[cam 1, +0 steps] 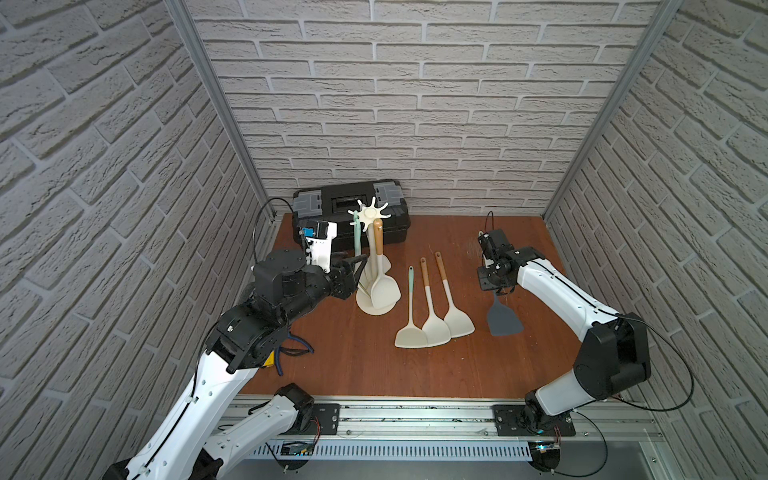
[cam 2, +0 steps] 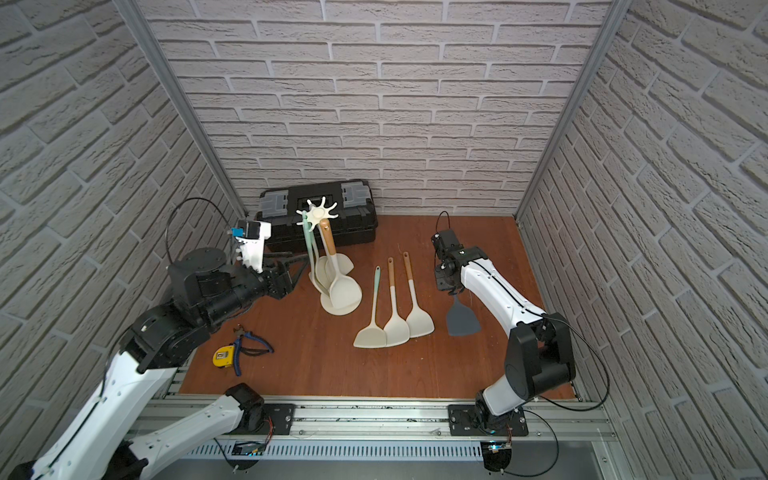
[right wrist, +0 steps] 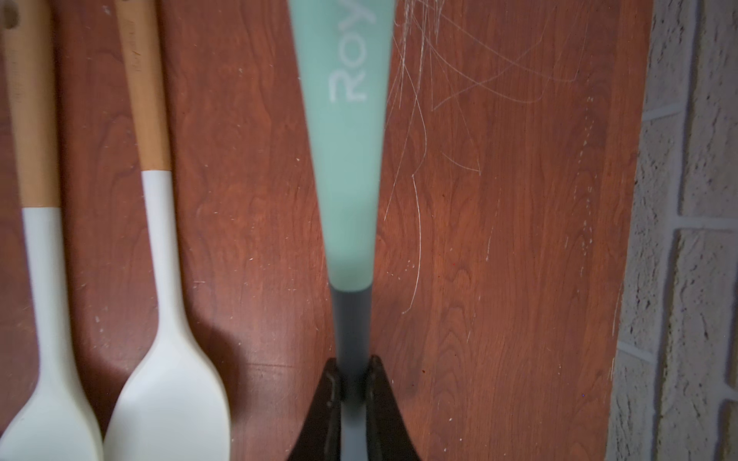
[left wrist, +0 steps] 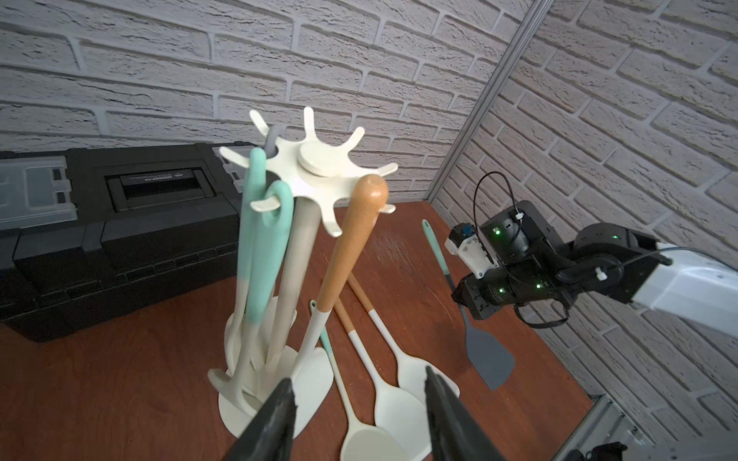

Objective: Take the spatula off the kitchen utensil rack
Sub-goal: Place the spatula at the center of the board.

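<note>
Left gripper [left wrist: 359, 419] hangs by the kitchen utensil rack [left wrist: 319, 167], jaws apart, empty. Right gripper [right wrist: 353, 377] pinches the grey spatula [right wrist: 346, 159] (already off); next, I think, lay it down.

The tabletop [cam 1: 353, 365] is reddish-brown wood grain with a low sheen, scored by fine pale scratches [right wrist: 439, 80] beside the grey spatula [right wrist: 351, 159] — its mint handle looks matt and rubbery. The kitchen utensil rack [left wrist: 319, 159] is smooth, matt cream plastic. The hanging spatula [left wrist: 353, 239] has a satin wooden handle and a matt cream blade, as have two of the lying spatulas [cam 1: 436, 332] at the rack's three o'clock. At its twelve o'clock the toolbox [left wrist: 120, 239] is black textured plastic with translucent grey latches [cam 1: 308, 203]. The walls [cam 1: 415, 104] show rough brick relief — the front rail [cam 1: 415, 415] is brushed metal.
</note>
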Motion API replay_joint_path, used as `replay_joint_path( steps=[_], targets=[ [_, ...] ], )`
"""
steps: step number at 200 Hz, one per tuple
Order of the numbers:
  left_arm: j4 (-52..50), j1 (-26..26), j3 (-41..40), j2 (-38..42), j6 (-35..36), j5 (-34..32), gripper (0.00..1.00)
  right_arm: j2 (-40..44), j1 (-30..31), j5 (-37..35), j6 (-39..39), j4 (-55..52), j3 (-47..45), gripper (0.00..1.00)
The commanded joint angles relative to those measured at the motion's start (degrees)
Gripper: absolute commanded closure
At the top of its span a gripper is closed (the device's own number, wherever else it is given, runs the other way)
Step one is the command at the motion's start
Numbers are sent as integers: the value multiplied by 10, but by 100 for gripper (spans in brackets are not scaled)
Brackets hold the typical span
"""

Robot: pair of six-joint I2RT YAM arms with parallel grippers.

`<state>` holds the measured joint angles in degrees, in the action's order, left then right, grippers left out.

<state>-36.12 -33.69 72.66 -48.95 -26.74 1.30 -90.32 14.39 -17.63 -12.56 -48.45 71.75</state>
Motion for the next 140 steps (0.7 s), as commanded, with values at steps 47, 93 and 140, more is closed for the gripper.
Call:
replay_joint_path(
  steps=[47,93,140],
  targets=[
    [13,16,-20,-4,0,10,46,-109,-9,34,-66,46,3,97],
    [16,28,-34,3,-7,7,46,-154,-12,74,-77,58,27,97],
    [28,36,-47,1,-13,13,45,-187,-11,97,-88,69,37,97]
  ],
)
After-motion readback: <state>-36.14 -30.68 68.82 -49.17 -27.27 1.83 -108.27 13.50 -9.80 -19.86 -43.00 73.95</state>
